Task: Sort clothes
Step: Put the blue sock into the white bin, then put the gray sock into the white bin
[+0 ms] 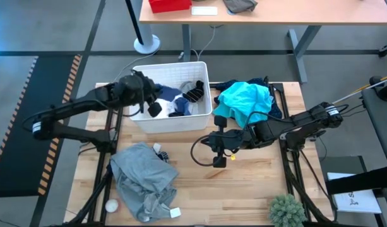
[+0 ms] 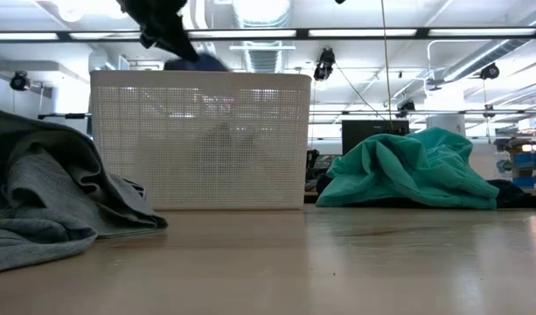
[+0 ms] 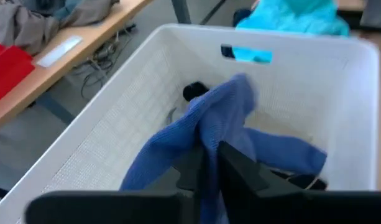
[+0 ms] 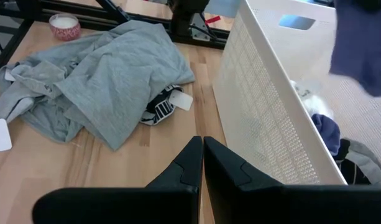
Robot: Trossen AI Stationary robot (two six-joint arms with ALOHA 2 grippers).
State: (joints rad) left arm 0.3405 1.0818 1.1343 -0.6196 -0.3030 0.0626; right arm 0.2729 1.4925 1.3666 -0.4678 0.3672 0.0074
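A white plastic basket (image 1: 199,120) stands at the table's far middle with dark socks (image 1: 193,93) and other clothes inside. My left gripper (image 3: 209,171) hangs over the basket's left half, shut on a blue garment (image 3: 202,130). A teal garment (image 1: 244,102) lies heaped to the right of the basket. A grey garment (image 1: 142,180) lies crumpled near the front left, with a dark striped sock (image 4: 158,109) peeking out under its edge. My right gripper (image 4: 202,155) is shut with nothing in it, above the table just in front of the basket's right corner. My left gripper pinches a bunched part of the blue garment (image 3: 210,148) between its two fingers; how many layers I cannot tell. The fingers slant down from the table's left side. The cloth hangs slack below them inside the basket's walls, its top (image 2: 198,63) just above the rim.
A small white round thing (image 1: 111,205) sits at the front left corner and a small green plant (image 1: 286,211) at the front right. A yellow bit (image 1: 233,157) hangs on my right gripper's cable. Bare wood stretches between the grey garment and the plant.
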